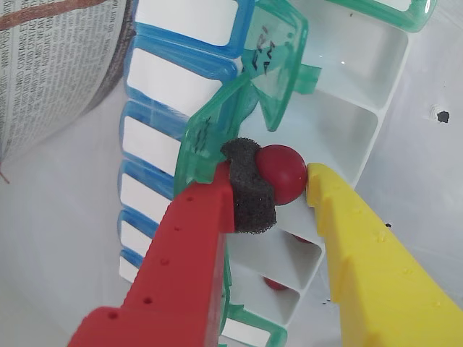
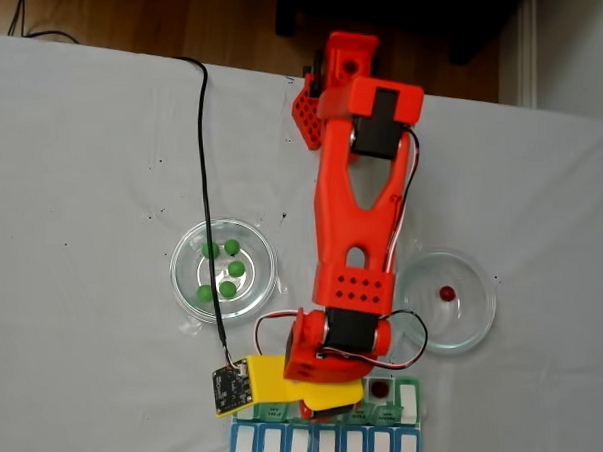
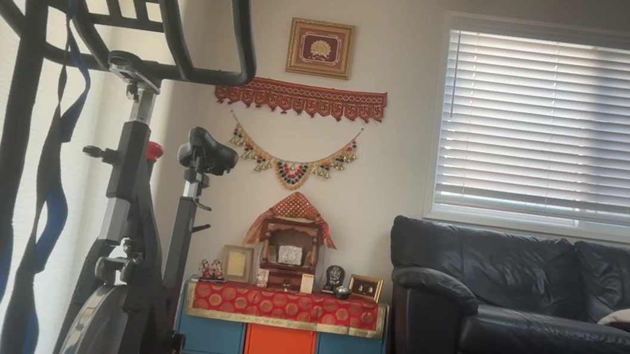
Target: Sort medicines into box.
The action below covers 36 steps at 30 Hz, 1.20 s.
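A dark red ball (image 1: 283, 173) is pinched in the gripper (image 1: 278, 189), between the foam pad (image 1: 249, 189) on the red finger and the yellow finger (image 1: 340, 210). Directly under the gripper are the open white compartments of the box (image 1: 340, 130); two of them hold a red ball (image 1: 275, 283). Its green lids (image 1: 278, 61) stand up beside the gripper.

Arm (image 2: 350, 234): glossy orange-red printed plastic, black servo blocks set into the joints, rows of small round holes. Thin red, black and white wires loop beside the wrist.

Claw (image 1: 289, 189): one red finger (image 1: 181, 267) faced with a dark grey foam pad, one yellow finger (image 1: 376, 267). Holes dot the red one.
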Motion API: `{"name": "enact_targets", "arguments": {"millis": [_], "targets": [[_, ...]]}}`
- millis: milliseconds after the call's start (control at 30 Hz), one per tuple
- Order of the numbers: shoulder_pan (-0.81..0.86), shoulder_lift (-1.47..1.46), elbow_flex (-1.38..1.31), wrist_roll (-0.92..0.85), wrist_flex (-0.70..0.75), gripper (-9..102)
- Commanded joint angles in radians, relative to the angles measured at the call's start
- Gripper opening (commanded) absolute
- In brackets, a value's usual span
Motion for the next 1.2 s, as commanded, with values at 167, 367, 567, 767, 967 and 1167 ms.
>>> {"name": "enact_targets", "arguments": {"millis": [167,367,567,767,967,1167], "targets": [[0.012,0.037,-0.114,-0.026,0.006,11],[0.017,0.041,-0.109,-0.032,0.006,20],[0.017,0.057,-0.092,-0.043,0.006,29],[0.017,0.092,-0.058,-0.046,0.006,25],[0.015,0.172,0.031,-0.057,-0.009,12],[-0.012,0.311,0.167,-0.058,-0.021,1]]}}
